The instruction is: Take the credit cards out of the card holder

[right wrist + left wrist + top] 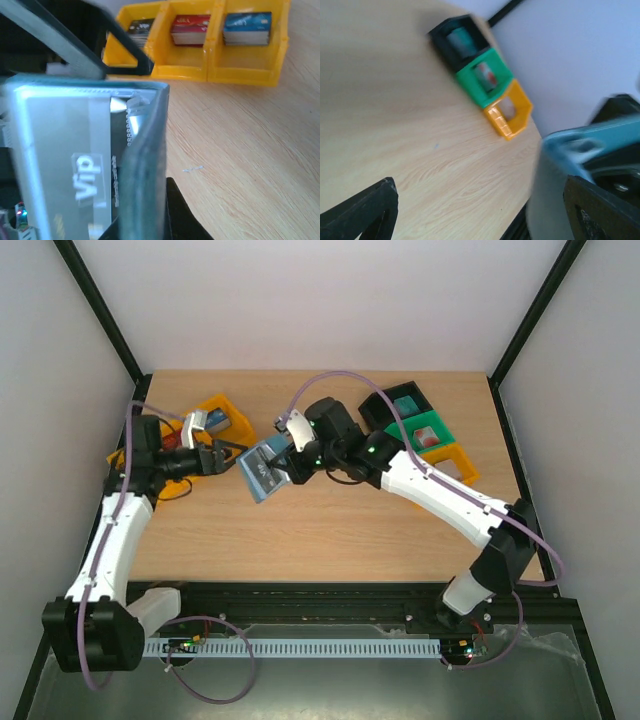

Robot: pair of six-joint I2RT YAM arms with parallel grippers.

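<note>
1. Small blue-teal bifold card holder: centre of the top view, above the light wooden table.
2. My right gripper: clenched on the holder's right edge.
3. My left gripper: fingers spread wide, grasping nothing, just left of the holder.
4. Thin grey credit card lettered "Vip": seated in the holder, left of the right wrist view.
5. Row of orange plastic trays: upper part of that view, each holding a small stack.
</note>
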